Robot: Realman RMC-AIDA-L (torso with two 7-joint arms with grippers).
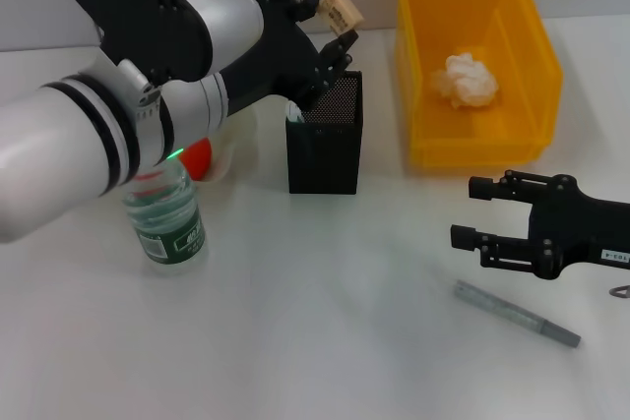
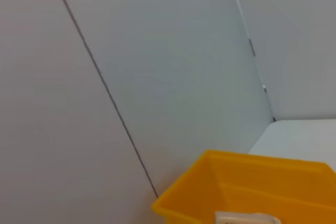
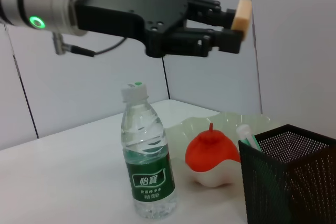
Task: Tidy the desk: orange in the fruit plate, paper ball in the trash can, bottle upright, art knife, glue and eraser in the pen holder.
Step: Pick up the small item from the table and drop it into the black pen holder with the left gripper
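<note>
Most of the desk is tidy — the paper ball (image 1: pixel 466 81) lies in the trash can (image 1: pixel 536 56) at upper right, the bottle (image 1: pixel 165 213) stands upright at left, the orange (image 3: pixel 211 148) sits in the fruit plate (image 3: pixel 194 125). The left gripper (image 1: pixel 333 29) hangs above the pen holder (image 1: pixel 326 140), clamped on the eraser (image 1: pixel 341 9). Something white — perhaps the glue — pokes from the holder. The art knife (image 1: pixel 516 313) lies at lower right, beside the right gripper (image 1: pixel 467 211), jaws apart.
</note>
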